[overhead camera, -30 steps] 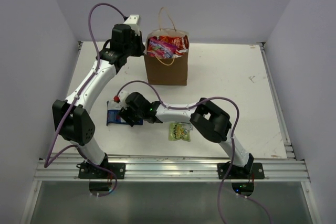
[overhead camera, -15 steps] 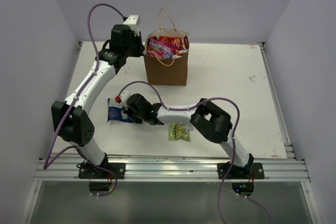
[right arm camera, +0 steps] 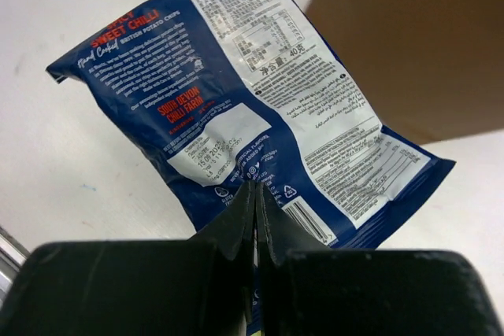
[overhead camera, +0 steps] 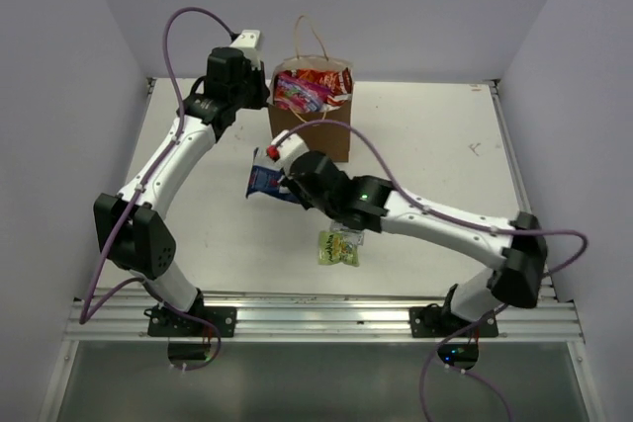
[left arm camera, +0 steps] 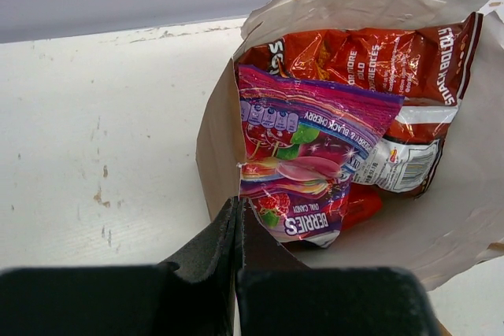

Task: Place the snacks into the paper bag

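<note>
1. The right gripper (right arm camera: 253,190) is clamped on an edge of the blue-white packet (right arm camera: 236,100), which hangs above the table (overhead camera: 445,145) at 7 o'clock from the paper bag (overhead camera: 315,135).
2. The left gripper (left arm camera: 238,206) pinches the bag's rim, apparently holding the mouth open.
3. Carry the packet toward 1 o'clock, lift it clear of the rim, then release it over the purple packet (left arm camera: 307,155).
4. The yellow-green packet (overhead camera: 339,248) lies at 6 o'clock.

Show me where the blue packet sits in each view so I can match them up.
Top external: blue packet left of centre, held by the right claw, just below the bag's left corner.
Left wrist: not in it; only the bag and the snacks inside it.
Right wrist: packet fills the middle, pinched at its lower edge by the claw.
Shared landmark: the brown bag, upper right in the right wrist view.
</note>
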`<state>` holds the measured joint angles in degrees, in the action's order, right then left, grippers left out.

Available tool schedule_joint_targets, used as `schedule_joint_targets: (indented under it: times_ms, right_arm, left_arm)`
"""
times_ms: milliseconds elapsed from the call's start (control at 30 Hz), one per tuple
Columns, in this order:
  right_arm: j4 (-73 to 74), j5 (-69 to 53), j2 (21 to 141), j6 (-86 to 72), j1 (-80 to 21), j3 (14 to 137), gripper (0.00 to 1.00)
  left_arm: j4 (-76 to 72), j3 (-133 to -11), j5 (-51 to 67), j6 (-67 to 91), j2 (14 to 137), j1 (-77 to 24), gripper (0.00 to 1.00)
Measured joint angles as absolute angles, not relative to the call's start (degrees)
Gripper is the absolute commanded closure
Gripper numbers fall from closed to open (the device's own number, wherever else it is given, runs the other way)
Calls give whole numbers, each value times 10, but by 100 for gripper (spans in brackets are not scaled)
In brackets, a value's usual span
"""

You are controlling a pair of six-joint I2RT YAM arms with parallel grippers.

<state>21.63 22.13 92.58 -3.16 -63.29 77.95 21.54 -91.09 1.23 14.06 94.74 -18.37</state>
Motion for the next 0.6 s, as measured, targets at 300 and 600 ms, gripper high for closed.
schedule_joint_targets:
  times_ms: [300, 600]
  right_arm:
    - [242, 375, 721, 60, -627, 918, 100]
    - [119, 318, 860, 144, -463, 1038, 100]
  left_arm:
    - [213, -908, 13, 140, 947, -184, 100]
    - [211, -907, 13, 140, 947, -183, 100]
